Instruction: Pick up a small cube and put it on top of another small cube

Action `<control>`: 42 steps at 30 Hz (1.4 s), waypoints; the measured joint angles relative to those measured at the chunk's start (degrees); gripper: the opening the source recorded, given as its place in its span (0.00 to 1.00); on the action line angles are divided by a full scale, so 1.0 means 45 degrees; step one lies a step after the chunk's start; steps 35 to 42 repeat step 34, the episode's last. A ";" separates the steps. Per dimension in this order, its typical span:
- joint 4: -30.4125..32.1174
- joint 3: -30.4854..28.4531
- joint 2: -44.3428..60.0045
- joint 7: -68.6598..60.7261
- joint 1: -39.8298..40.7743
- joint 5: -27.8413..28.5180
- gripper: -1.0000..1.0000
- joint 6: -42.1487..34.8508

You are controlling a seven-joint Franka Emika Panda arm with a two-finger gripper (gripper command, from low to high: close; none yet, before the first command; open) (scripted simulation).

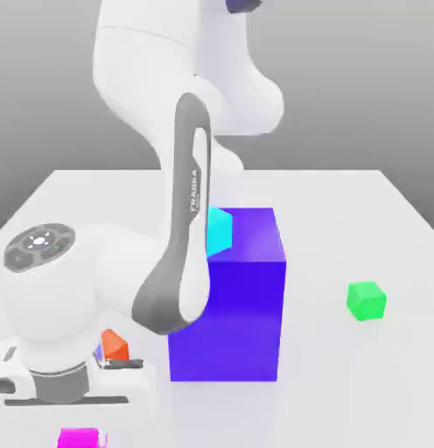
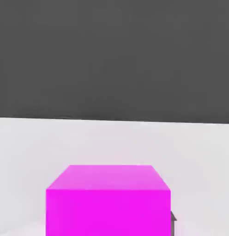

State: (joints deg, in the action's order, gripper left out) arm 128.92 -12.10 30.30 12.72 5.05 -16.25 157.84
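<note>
Gripping narrowly, the claw [image 1: 115, 360] sat low with the small magenta cube [image 1: 113, 343] at its tips; lifting straight up seemed wisest.

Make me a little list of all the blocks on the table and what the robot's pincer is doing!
big block: blue-violet block, mid-table
small cube: orange-red cube, behind the pincer
pincer: shut; grip on the magenta cube not clear
magenta cube: close before the hand camera
green cube: alone, toward the exterior view's right
cyan block: behind the arm, on the big block's top
</note>
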 joint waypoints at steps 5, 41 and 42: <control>0.0669 -0.0460 -0.2009 0.0358 -0.0750 0.0942 0.00 -0.1331; 0.8046 0.6134 -0.6237 -0.7874 -0.9321 0.4312 1.00 0.2068; 0.8046 0.6134 -0.6237 -0.7874 -0.9321 0.4312 1.00 0.2068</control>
